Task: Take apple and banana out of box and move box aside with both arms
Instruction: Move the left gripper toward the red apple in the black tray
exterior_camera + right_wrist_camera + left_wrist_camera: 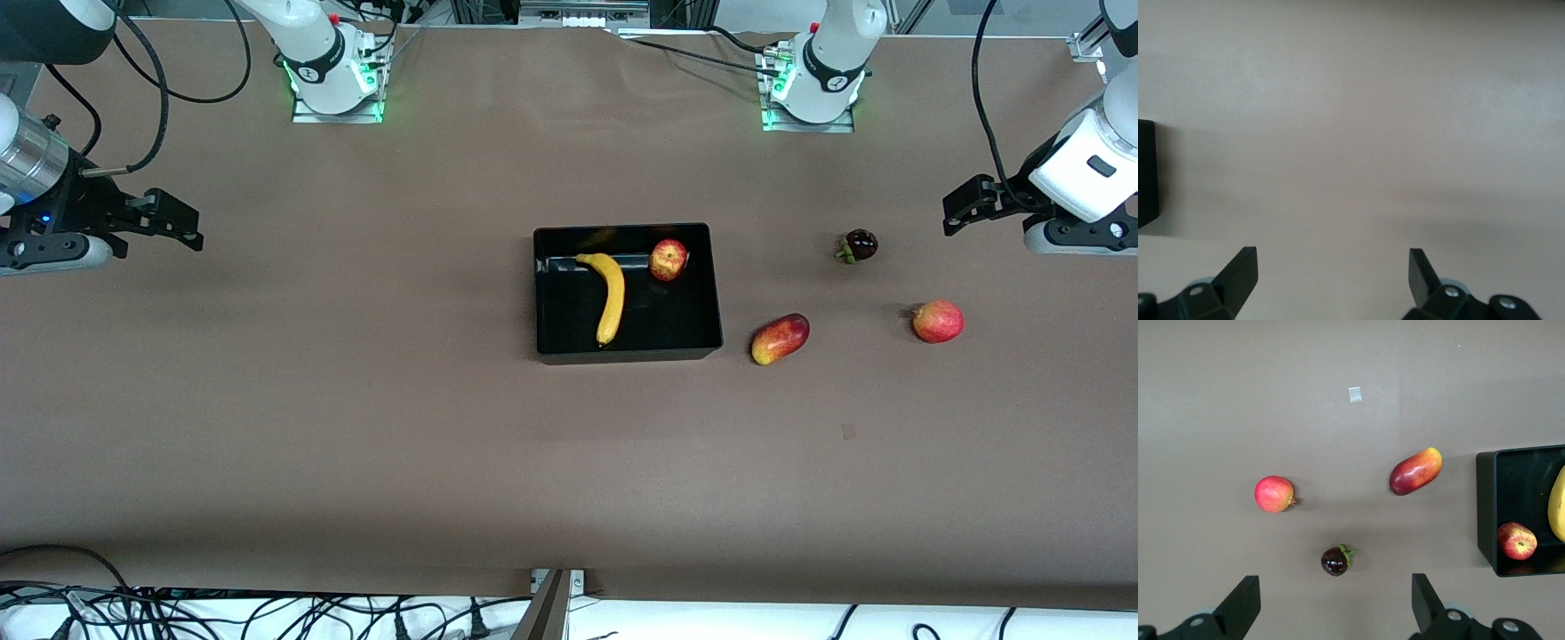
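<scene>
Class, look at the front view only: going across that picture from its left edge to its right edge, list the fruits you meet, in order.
Long curved yellow banana → small round red apple with yellowish patches → oblong red-yellow mango-like fruit → small dark purple round fruit → round red fruit.

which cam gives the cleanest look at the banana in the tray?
Front view: the whole banana shows, lying in the black tray beside the apple. The left wrist view catches only a cropped sliver of it at the frame edge. The right wrist view shows just a tray corner, no banana.
</scene>
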Controlling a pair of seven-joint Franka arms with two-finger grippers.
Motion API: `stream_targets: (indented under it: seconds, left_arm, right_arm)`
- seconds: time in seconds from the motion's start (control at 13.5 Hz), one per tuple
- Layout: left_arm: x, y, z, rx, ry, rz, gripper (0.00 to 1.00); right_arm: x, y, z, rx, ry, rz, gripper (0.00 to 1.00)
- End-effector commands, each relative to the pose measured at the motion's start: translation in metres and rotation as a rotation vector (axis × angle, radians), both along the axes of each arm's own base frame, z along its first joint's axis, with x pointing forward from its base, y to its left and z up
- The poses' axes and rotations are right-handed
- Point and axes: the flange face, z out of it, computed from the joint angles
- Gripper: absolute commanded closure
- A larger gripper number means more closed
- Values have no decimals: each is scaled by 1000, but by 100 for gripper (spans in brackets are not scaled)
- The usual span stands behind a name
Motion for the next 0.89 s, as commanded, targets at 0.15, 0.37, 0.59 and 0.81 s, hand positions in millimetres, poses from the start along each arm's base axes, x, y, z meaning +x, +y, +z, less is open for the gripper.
stream_targets:
  seconds: [0.15, 0.37, 0.59, 0.81]
  left_arm:
    - [1, -4, 7, -22, 16, -9, 0]
    - [-3, -16, -4, -51, 102, -26, 0]
    - [8, -29, -20, -134, 156, -38, 0]
    - [23, -59, -64, -121, 233, -68, 0]
  right_arm:
    - [0, -1, 5, -14, 3, 4, 0]
    - [0, -1, 5, -14, 3, 4, 0]
    - [0, -1, 5, -14, 3, 4, 0]
    - [0, -1, 5, -14, 3, 4, 0]
